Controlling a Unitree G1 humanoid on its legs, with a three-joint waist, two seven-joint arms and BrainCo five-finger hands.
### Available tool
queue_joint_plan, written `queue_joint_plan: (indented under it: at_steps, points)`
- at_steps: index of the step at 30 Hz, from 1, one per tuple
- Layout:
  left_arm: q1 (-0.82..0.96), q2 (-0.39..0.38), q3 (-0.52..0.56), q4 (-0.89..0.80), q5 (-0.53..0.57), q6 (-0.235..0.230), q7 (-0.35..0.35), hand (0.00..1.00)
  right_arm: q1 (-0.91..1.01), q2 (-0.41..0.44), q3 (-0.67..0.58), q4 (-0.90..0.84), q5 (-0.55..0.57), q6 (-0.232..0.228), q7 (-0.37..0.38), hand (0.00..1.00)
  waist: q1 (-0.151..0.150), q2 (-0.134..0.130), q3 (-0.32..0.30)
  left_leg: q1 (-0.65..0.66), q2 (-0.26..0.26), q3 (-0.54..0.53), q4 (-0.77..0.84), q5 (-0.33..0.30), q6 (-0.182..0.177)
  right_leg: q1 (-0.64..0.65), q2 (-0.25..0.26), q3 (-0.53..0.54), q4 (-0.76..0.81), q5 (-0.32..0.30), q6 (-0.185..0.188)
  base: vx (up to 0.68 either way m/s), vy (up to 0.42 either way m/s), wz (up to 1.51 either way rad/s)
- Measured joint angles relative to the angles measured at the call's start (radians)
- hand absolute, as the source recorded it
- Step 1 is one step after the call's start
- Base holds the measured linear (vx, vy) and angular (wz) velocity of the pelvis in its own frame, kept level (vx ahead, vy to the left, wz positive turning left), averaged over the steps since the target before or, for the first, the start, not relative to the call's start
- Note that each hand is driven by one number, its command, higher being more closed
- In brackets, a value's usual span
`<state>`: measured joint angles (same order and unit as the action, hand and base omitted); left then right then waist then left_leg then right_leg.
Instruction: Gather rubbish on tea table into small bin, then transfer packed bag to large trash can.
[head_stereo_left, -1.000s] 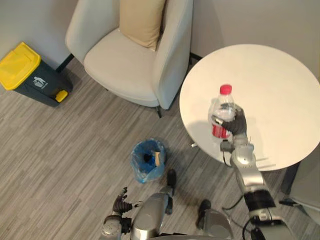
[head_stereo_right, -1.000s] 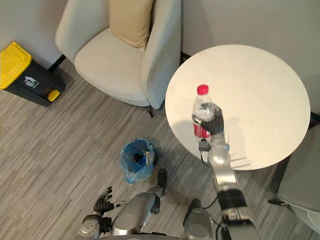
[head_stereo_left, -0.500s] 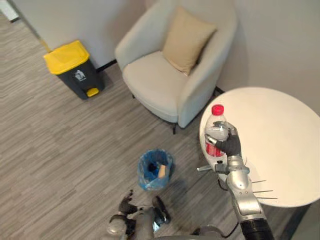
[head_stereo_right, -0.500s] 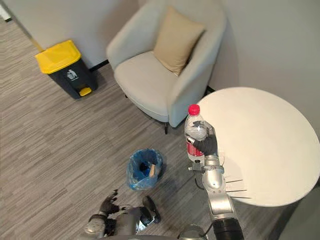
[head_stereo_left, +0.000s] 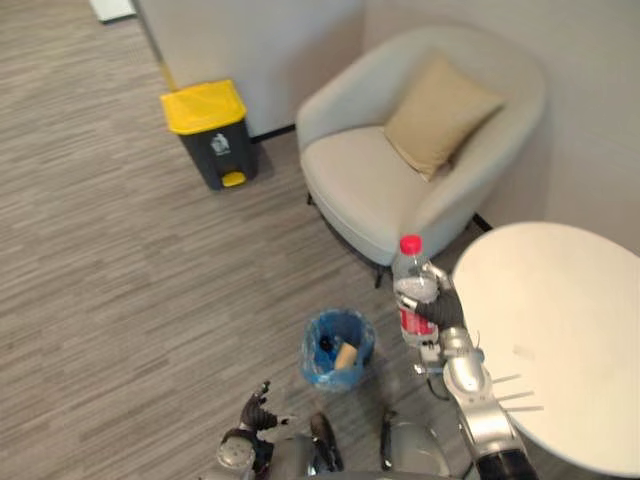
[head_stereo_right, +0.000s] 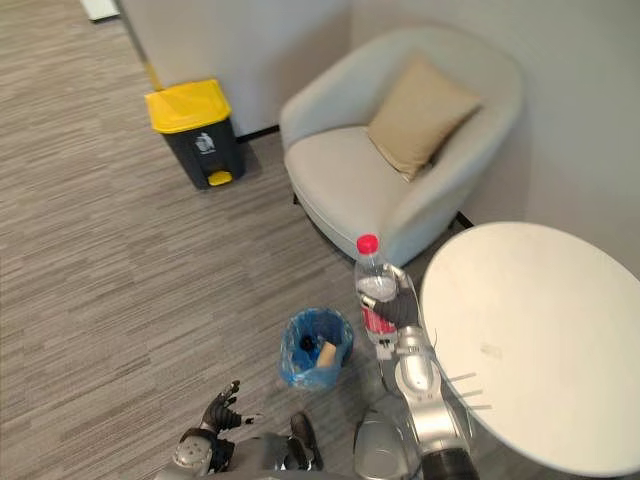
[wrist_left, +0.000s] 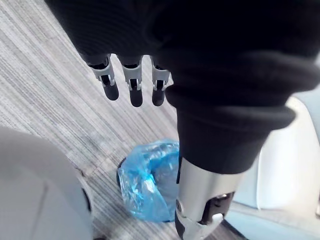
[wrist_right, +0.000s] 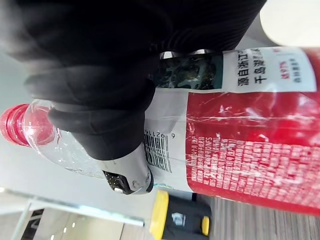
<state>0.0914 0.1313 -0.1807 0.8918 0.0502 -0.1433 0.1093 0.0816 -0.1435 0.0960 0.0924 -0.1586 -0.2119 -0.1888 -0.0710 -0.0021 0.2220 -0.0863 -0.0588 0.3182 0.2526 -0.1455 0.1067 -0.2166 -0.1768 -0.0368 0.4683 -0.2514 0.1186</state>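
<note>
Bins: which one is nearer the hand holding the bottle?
The small blue-bagged bin, close by the right hand; the yellow-lidded can stands far off by the wall.

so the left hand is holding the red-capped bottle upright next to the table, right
No: the right hand holds the bottle, as the left eye view shows. The left hand is open and holds nothing. The bottle is red-capped, upright and next to the table.

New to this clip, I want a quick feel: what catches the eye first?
The right hand grips a red-capped bottle upright, above the floor between the round white table and the blue-lined small bin. Farther off, a yellow-lidded trash can stands by the wall, beside a pale armchair.
</note>
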Motion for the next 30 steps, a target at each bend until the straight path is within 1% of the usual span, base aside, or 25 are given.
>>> queue_joint_plan:
  at_steps: [1,2,3,4,5,6,7,9,11,13,15,16,18,20,21,22,23,24,25,26,27,28,29,30]
  points:
    - [0.004,-0.005,0.017,0.0,0.0,-0.011,0.001,0.0,0.007,-0.008,0.0,0.0,0.0,0.0,0.004,1.0,0.002,0.013,0.0,-0.016,-0.011,-0.026,0.018,-0.014,-0.003,-0.013,0.0,-0.008,-0.002,0.014,-0.015,0.12,-0.108,0.99]
    - [0.008,-0.009,0.029,0.0,0.0,-0.017,0.002,0.0,0.007,-0.01,0.001,-0.001,0.0,-0.001,0.012,1.0,0.003,0.02,-0.001,-0.023,-0.013,-0.032,0.023,-0.017,-0.003,-0.018,0.002,-0.01,-0.003,0.024,-0.016,0.08,-0.084,0.74]
    - [0.014,-0.016,0.035,0.0,0.0,-0.02,0.002,0.0,0.006,-0.022,0.003,-0.001,0.0,-0.006,0.021,1.0,0.003,0.041,0.002,-0.043,-0.014,-0.053,0.038,-0.023,-0.005,-0.017,0.002,-0.018,-0.015,0.041,-0.021,0.15,-0.089,0.57]
    - [0.015,-0.021,0.046,-0.003,-0.001,-0.022,0.003,0.0,0.006,-0.033,0.006,0.0,0.0,-0.006,0.024,1.0,0.011,0.063,0.003,-0.055,-0.013,-0.063,0.04,-0.021,-0.008,-0.023,0.002,-0.028,-0.028,0.057,-0.027,0.14,-0.087,0.5]
    - [0.016,-0.022,0.051,-0.003,-0.001,-0.022,0.003,0.0,0.006,-0.038,0.01,0.0,0.0,-0.006,0.028,1.0,0.014,0.072,0.002,-0.07,-0.012,-0.072,0.046,-0.02,-0.009,-0.027,0.002,-0.039,-0.036,0.069,-0.026,0.13,-0.085,0.39]
    - [0.016,-0.023,0.066,-0.003,-0.001,-0.022,0.003,0.0,0.003,-0.05,0.026,0.0,0.0,-0.007,0.039,1.0,0.02,0.081,0.005,-0.101,-0.008,-0.084,0.063,-0.02,-0.011,-0.042,0.0,-0.056,-0.038,0.099,-0.037,0.1,-0.108,0.41]
    - [0.011,-0.022,0.068,-0.009,-0.003,-0.022,0.003,0.0,-0.005,-0.063,0.041,0.004,0.0,-0.007,0.041,1.0,0.024,0.087,0.017,-0.132,0.004,-0.089,0.093,-0.017,-0.019,-0.059,0.0,-0.077,-0.023,0.102,-0.038,0.1,-0.124,0.41]
    - [-0.006,-0.02,0.071,-0.023,-0.013,-0.027,0.005,0.0,-0.049,-0.079,0.059,0.03,0.0,-0.007,0.041,1.0,0.025,0.083,0.053,-0.175,0.021,-0.065,0.14,-0.011,-0.033,-0.09,-0.002,-0.097,0.013,0.093,-0.053,0.07,-0.131,0.29]
    - [-0.043,-0.02,0.069,-0.026,-0.022,-0.031,0.006,0.0,-0.141,-0.106,0.075,0.09,0.0,-0.008,0.039,1.0,0.027,0.076,0.099,-0.217,0.028,-0.063,0.17,-0.012,-0.035,-0.144,-0.008,-0.102,0.069,0.081,-0.069,0.0,-0.113,0.18]
    - [-0.081,-0.024,0.063,-0.04,-0.039,-0.036,0.008,0.0,-0.248,-0.126,0.085,0.153,0.0,-0.01,0.036,1.0,0.029,0.079,0.154,-0.28,0.033,-0.054,0.208,-0.023,-0.056,-0.212,-0.021,-0.102,0.13,0.062,-0.073,-0.09,-0.086,0.15]
    - [-0.106,-0.026,0.063,-0.04,-0.045,-0.04,0.017,0.0,-0.324,-0.139,0.095,0.223,0.0,-0.007,0.023,1.0,0.031,0.087,0.166,-0.353,0.047,-0.035,0.249,-0.04,-0.079,-0.285,-0.026,-0.1,0.169,0.058,-0.079,-0.16,-0.068,0.1]
    - [-0.116,-0.027,0.063,-0.039,-0.047,-0.04,0.025,0.0,-0.349,-0.143,0.105,0.247,-0.001,-0.007,0.014,1.0,0.032,0.089,0.17,-0.379,0.054,-0.028,0.264,-0.047,-0.085,-0.312,-0.027,-0.101,0.183,0.057,-0.08,-0.16,-0.035,0.1]
    - [-0.166,-0.032,0.064,-0.038,-0.069,-0.04,0.035,0.0,-0.421,-0.138,0.113,0.318,-0.001,-0.003,-0.006,1.0,0.039,0.104,0.197,-0.484,0.077,-0.024,0.353,-0.068,-0.068,-0.406,-0.027,-0.103,0.251,0.046,-0.089,-0.19,-0.02,0.09]
    - [-0.214,-0.043,0.068,-0.04,-0.088,-0.041,0.053,0.0,-0.461,-0.135,0.128,0.33,-0.001,0.002,-0.029,1.0,0.054,0.115,0.208,-0.586,0.101,-0.005,0.424,-0.099,-0.051,-0.506,-0.032,-0.1,0.309,0.037,-0.094,-0.23,-0.021,0.08]
    - [-0.244,-0.052,0.076,-0.045,-0.092,-0.04,0.067,0.0,-0.484,-0.129,0.132,0.33,-0.001,0.004,-0.04,1.0,0.06,0.119,0.222,-0.631,0.138,0.046,0.457,-0.122,-0.041,-0.557,-0.037,-0.097,0.335,0.037,-0.095,-0.24,-0.086,0.24]
    - [-0.269,-0.061,0.083,-0.057,-0.102,-0.041,0.072,0.0,-0.509,-0.118,0.132,0.33,-0.002,0.005,-0.052,1.0,0.059,0.123,0.235,-0.67,0.173,0.09,0.484,-0.123,-0.042,-0.602,-0.042,-0.097,0.357,0.033,-0.099,-0.15,-0.081,0.3]
    - [-0.278,-0.066,0.092,-0.069,-0.112,-0.042,0.074,0.0,-0.522,-0.113,0.132,0.33,-0.002,0.005,-0.057,1.0,0.06,0.125,0.241,-0.692,0.186,0.104,0.5,-0.123,-0.043,-0.627,-0.046,-0.098,0.374,0.028,-0.098,-0.16,-0.107,0.36]
    - [-0.3,-0.078,0.114,-0.106,-0.128,-0.045,0.086,0.0,-0.558,-0.105,0.132,0.329,-0.003,0.005,-0.072,1.0,0.066,0.126,0.26,-0.744,0.204,0.119,0.544,-0.123,-0.043,-0.683,-0.055,-0.097,0.421,0.016,-0.101,-0.16,-0.057,0.24]
    - [-0.319,-0.086,0.129,-0.145,-0.149,-0.056,0.095,0.0,-0.599,-0.099,0.131,0.328,-0.007,0.005,-0.086,1.0,0.088,0.126,0.269,-0.817,0.221,0.117,0.601,-0.129,-0.032,-0.755,-0.056,-0.092,0.472,0.006,-0.111,-0.19,-0.055,0.17]
    - [-0.326,-0.089,0.138,-0.162,-0.16,-0.064,0.098,0.0,-0.617,-0.1,0.131,0.327,-0.009,0.006,-0.095,1.0,0.092,0.125,0.271,-0.85,0.225,0.115,0.621,-0.132,-0.027,-0.789,-0.057,-0.089,0.492,0.003,-0.114,-0.16,-0.004,0.16]
    - [-0.349,-0.095,0.155,-0.195,-0.177,-0.074,0.111,0.0,-0.665,-0.1,0.131,0.326,-0.01,0.017,-0.104,1.0,0.103,0.126,0.278,-0.92,0.23,0.114,0.665,-0.136,-0.021,-0.86,-0.069,-0.087,0.542,-0.003,-0.115,-0.14,0.006,0.23]
    - [-0.364,-0.095,0.168,-0.226,-0.195,-0.08,0.115,0.0,-0.703,-0.101,0.131,0.326,-0.01,0.027,-0.113,1.0,0.113,0.128,0.295,-0.965,0.233,0.109,0.697,-0.138,-0.017,-0.904,-0.075,-0.084,0.577,-0.01,-0.116,-0.14,0.008,0.25]
    - [-0.369,-0.097,0.178,-0.247,-0.198,-0.084,0.116,0.0,-0.72,-0.101,0.131,0.325,-0.01,0.029,-0.117,1.0,0.115,0.127,0.3,-0.99,0.232,0.105,0.713,-0.139,-0.015,-0.929,-0.08,-0.084,0.595,-0.014,-0.117,-0.13,0.013,0.29]
    - [-0.373,-0.101,0.193,-0.29,-0.211,-0.096,0.117,0.0,-0.754,-0.105,0.128,0.324,-0.01,0.037,-0.123,1.0,0.119,0.128,0.301,-1.048,0.232,0.1,0.744,-0.14,-0.013,-0.983,-0.091,-0.084,0.629,-0.019,-0.116,-0.12,0.014,0.3]
